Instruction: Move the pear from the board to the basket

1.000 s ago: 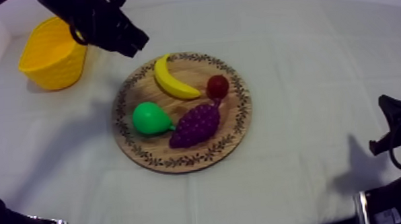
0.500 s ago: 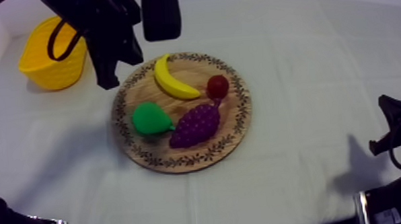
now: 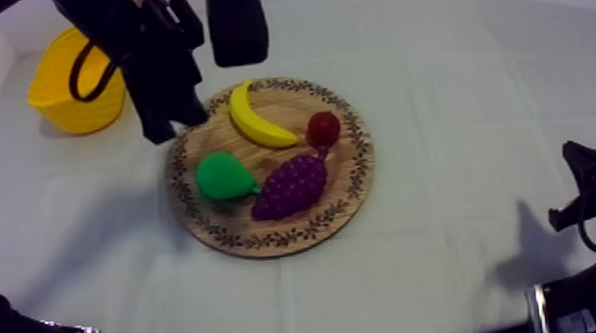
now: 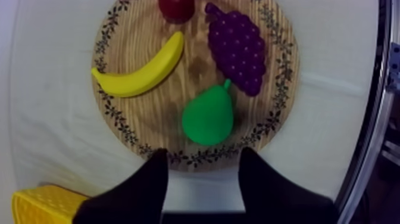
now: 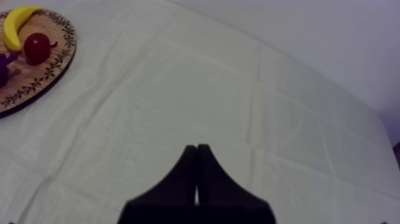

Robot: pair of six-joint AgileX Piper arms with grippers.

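The pear (image 3: 224,176) lies on its side on the wooden board (image 3: 355,180), on the part of the board nearest the yellow basket. Its stem points at the bunch of grapes (image 3: 291,186), which lies just beside it toward the board's middle (whether stem and grapes touch cannot be told). Nothing holds the pear.

Across the board from the pear, the banana (image 3: 254,119) curves along the far part, and the small red fruit (image 3: 323,129) sits beside the banana's tip and above the stalk end of the grapes.

The left end effector (image 3: 174,127) hangs over the board's rim on the basket side, beyond the pear and next to the banana's upper end. In the left wrist view its two black fingers (image 4: 149,179) stand apart with nothing between them. The gap frames the board's patterned rim, with the pear just past it on the wood.

The yellow basket (image 3: 56,90) stands on the tabletop (image 3: 457,87) apart from the board, on the left arm's side, and that arm partly covers it. A corner of the basket shows beside one finger in the left wrist view.

The right end effector (image 5: 196,149) is well away from the board, over bare cloth. Its fingers lie together as a narrow wedge and grip nothing. From there the board's edge shows far off, with the banana and the small red fruit on it.
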